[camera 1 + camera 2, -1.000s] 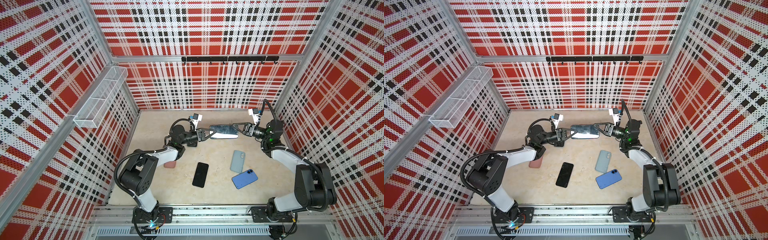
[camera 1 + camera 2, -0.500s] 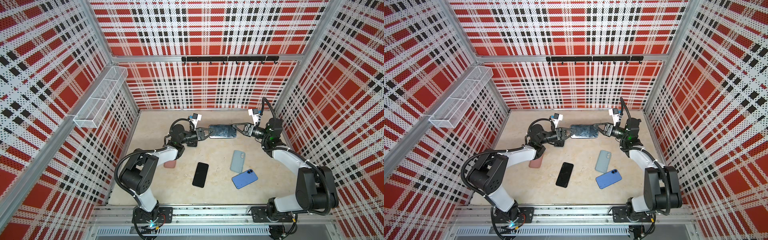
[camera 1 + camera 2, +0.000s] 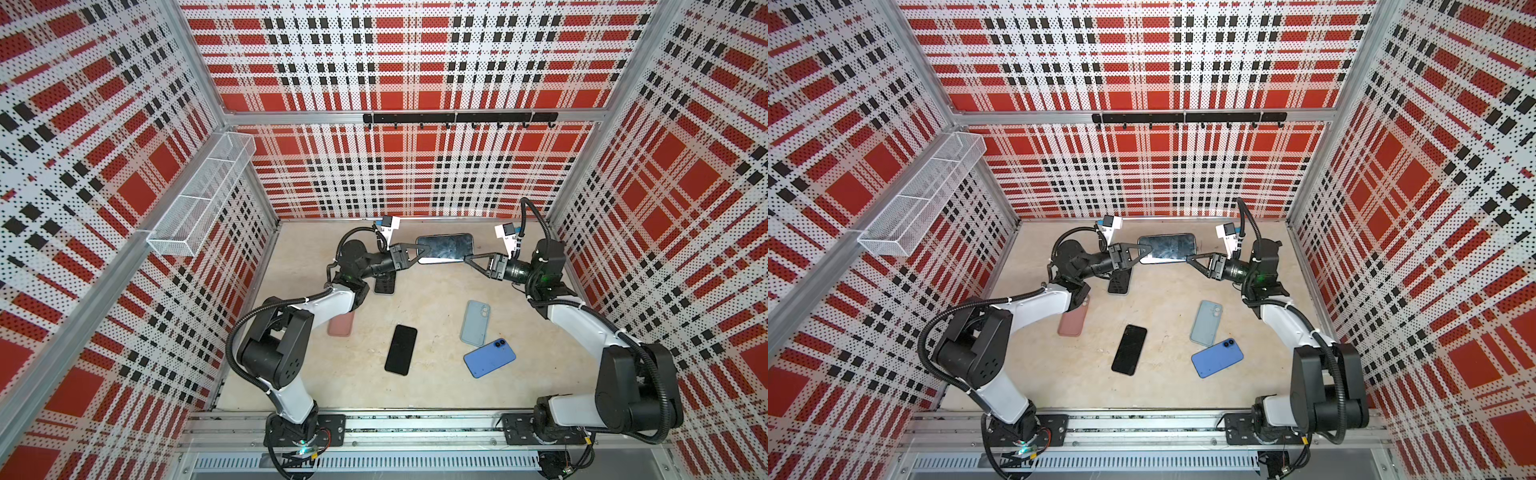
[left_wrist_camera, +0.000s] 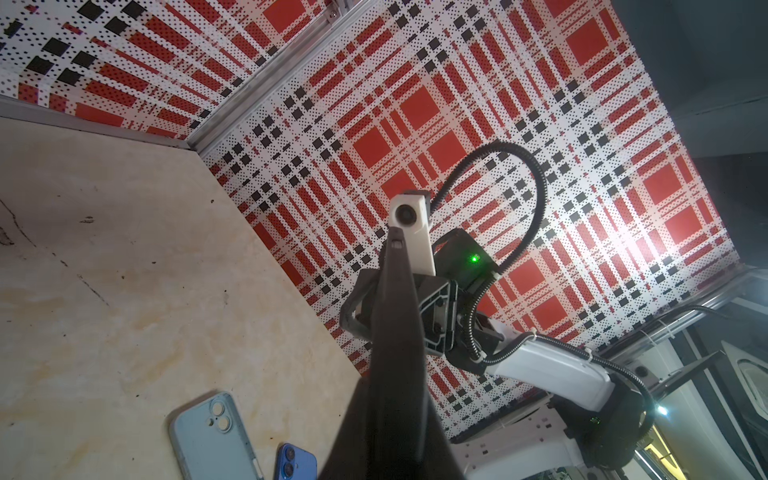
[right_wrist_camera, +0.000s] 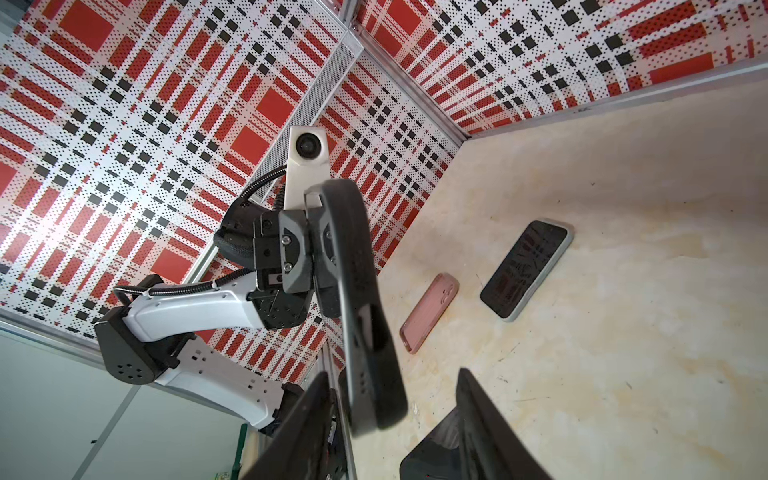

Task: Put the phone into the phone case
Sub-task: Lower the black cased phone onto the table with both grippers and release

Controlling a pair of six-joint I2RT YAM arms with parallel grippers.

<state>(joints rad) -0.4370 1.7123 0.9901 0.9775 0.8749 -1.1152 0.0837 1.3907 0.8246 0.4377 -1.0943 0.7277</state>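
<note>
Above the back of the worktop (image 3: 436,390), clamping the phone (image 3: 444,248) by one short end with the left gripper (image 3: 419,252), screen up, clear of the surface. Spread apart on the right gripper (image 3: 467,259), straddling the opposite end without pinching. Down below, lying flat beneath the left gripper: a dark-screened phone (image 3: 384,286).

I've got the glossy dark rectangular phone (image 3: 444,247) up at the back, raised off the beige stone-look tabletop (image 3: 436,390). It bridges the left gripper (image 3: 419,254) on its left end and the right gripper (image 3: 468,260) at its right corner. On the table just in front of the left wrist lies a black flat slab (image 3: 384,286). Nearer me, left to right: pink silicone phone case (image 3: 340,325) beneath the left arm, black glass phone (image 3: 401,350) mid-table, pale blue phone (image 3: 475,323), and the bright blue phone (image 3: 489,357) hard against its near end.
</note>
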